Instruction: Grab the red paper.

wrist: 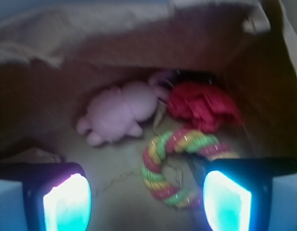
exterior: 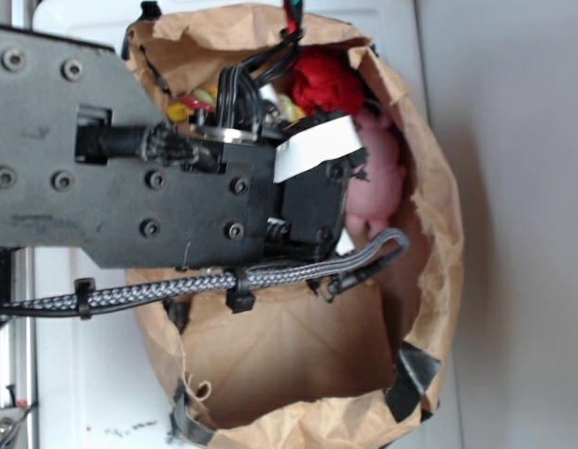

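Deep inside the brown paper bag [wrist: 115, 48], on its floor near the far corner, lies the red paper [wrist: 202, 107], a crumpled bright wad pressed close to the bag's right-hand wall as the wrist view shows it. The end effector [wrist: 147, 204] hangs above the bag floor with its two fingers [wrist: 67, 204] spread wide apart and nothing between them, so it is open and empty. From that gap the red paper lies ahead and off to the right, beyond the rope ring [wrist: 179, 166], whose red, yellow and green loop sits between the end effector and the target, with its near end just beside the right finger. The pink pig toy [wrist: 122, 115] lies to the left of the red paper, nearly touching it at the head end. The wad is roughly round with a slight spread across the view, so no grasp axis is strongly favoured. In the exterior view the arm covers much of the bag mouth, and the red paper [exterior: 326, 79] shows only at the upper rim beside the pink toy. The coming move likely calls for travel forward and rightward, past the rope ring, before descending; the nearby bag wall could catch the right finger
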`<state>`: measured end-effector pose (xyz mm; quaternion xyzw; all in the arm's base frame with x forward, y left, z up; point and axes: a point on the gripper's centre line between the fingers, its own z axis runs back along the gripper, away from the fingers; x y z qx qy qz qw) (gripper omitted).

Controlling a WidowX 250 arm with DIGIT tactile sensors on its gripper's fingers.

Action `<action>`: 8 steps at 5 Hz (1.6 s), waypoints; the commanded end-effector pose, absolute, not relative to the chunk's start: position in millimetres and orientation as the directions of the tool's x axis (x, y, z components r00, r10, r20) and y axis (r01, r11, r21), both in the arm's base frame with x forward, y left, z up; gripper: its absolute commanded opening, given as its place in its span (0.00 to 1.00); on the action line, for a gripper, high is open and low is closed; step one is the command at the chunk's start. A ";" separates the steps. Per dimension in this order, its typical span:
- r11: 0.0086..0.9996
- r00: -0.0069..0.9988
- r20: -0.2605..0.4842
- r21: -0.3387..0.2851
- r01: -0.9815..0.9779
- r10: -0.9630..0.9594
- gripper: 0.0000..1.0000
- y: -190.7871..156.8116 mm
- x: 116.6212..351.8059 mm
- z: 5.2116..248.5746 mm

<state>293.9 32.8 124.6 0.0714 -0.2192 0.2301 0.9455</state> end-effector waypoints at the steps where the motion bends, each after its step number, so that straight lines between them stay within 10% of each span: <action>1: 0.852 0.760 0.443 -0.013 -0.524 0.475 1.00 28.4 300.0 143.1; 8: 0.846 0.774 0.407 0.004 -0.533 0.486 1.00 50.8 317.0 105.9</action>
